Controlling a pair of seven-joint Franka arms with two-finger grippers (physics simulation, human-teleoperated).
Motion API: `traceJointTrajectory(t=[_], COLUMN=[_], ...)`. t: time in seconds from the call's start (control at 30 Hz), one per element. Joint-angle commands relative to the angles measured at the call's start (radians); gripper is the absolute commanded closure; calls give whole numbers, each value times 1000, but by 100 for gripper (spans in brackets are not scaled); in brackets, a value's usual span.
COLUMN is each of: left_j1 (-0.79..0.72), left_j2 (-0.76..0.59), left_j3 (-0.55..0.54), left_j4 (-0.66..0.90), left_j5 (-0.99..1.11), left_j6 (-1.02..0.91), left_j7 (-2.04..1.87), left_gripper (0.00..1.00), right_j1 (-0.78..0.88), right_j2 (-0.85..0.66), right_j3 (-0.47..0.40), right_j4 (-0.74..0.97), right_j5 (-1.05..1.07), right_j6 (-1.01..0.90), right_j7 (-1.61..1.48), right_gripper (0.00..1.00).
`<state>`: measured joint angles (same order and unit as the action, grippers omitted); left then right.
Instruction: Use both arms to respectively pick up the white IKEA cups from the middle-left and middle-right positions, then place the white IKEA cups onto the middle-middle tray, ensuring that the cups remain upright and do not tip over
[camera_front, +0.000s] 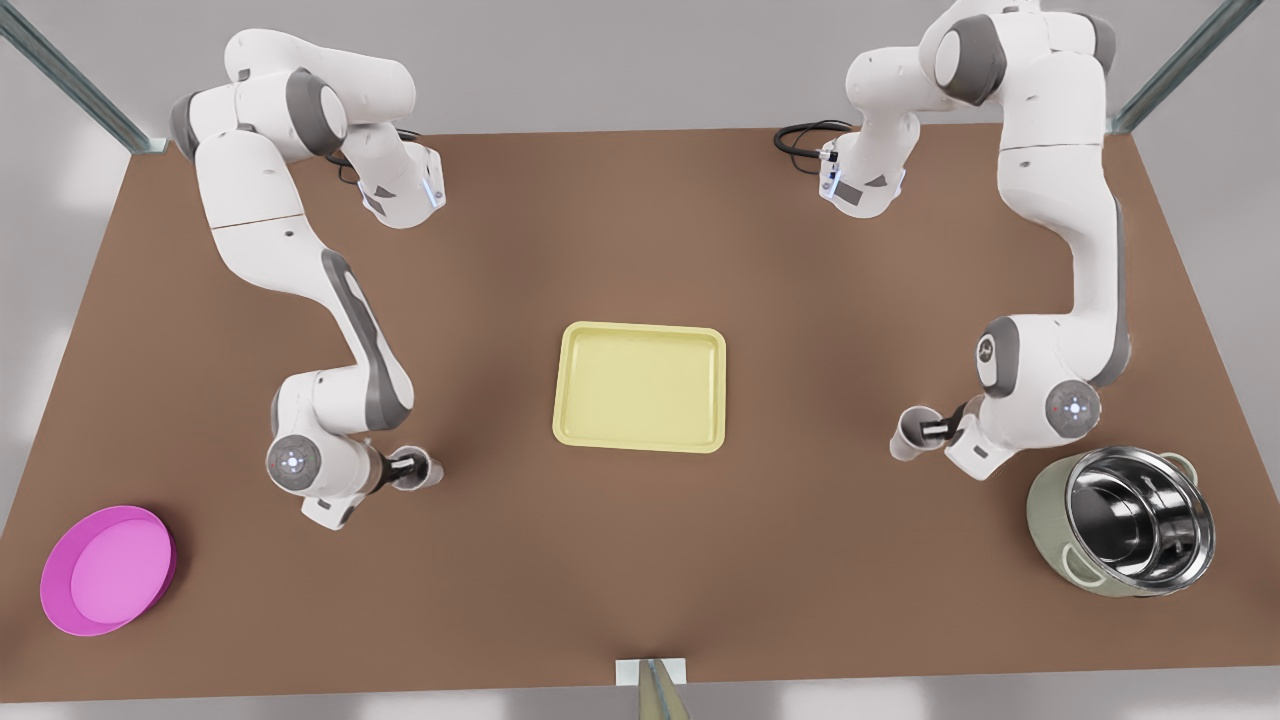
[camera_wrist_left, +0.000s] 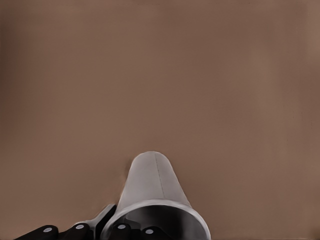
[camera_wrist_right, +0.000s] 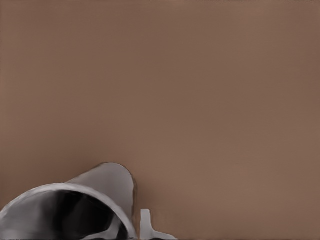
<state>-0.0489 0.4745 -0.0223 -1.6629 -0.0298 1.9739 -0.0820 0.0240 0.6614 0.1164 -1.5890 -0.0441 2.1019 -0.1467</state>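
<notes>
1. Brown table (camera_front: 640, 580): flat pale yellow rectangular tray (camera_front: 640, 386) at centre.
2. Small white tapered cup (camera_front: 428, 468) at the tray's 8 o'clock, clamped in one black two-finger gripper (camera_front: 410, 468).
3. Second white cup (camera_front: 908, 434) at 3 o'clock, clamped in the other gripper (camera_front: 932, 431).

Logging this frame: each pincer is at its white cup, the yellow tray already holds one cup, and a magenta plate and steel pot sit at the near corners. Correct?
Not quite. In the front view the tray holds nothing; both cups are away from it, at the pincers. The magenta plate and steel pot are as you say.
</notes>
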Motion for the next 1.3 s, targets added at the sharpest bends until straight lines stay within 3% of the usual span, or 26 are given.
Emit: traceJointTrajectory(t=[0.0,0.13,0.4,0.73,0.87,0.9,0.93,1.0,1.07,1.1,1.13,1.2,1.27], left_j1=[-77,-111,-301,-298,-292,-287,-278,-264,-241,-239,-239,-233,-160], left_j2=[18,119,176,211,213,213,207,202,193,191,190,156,119], left_j3=[-21,-197,-212,-240,-240,-240,-240,-242,-263,-263,-263,-263,-260], left_j4=[66,184,189,140,130,129,117,112,112,112,112,118,313], left_j5=[-10,-119,-124,-122,-122,-122,-121,-119,-116,-116,-116,-113,-78], left_j6=[-76,-63,79,123,123,123,120,108,94,92,92,-3,-463], left_j7=[-471,-851,-1098,-1090,-1088,-1085,-1085,-1085,-1085,-1085,-1087,-1085,-994], left_gripper=[79,79,79,76,58,47,23,0,0,0,0,0,0], right_j1=[2,4,42,312,318,320,320,324,321,321,321,320,318], right_j2=[0,-14,-31,3,26,27,32,32,32,32,37,41,41], right_j3=[0,40,293,293,292,292,290,285,285,285,285,285,285], right_j4=[4,58,60,40,38,29,29,30,38,40,41,41,41], right_j5=[-16,-11,46,33,24,24,23,23,24,24,23,23,23], right_j6=[3,-13,-6,64,79,92,95,98,101,102,115,119,119], right_j7=[15,15,30,32,35,52,52,52,52,52,50,47,39], right_gripper=[79,79,79,79,79,79,79,79,79,54,0,0,0])
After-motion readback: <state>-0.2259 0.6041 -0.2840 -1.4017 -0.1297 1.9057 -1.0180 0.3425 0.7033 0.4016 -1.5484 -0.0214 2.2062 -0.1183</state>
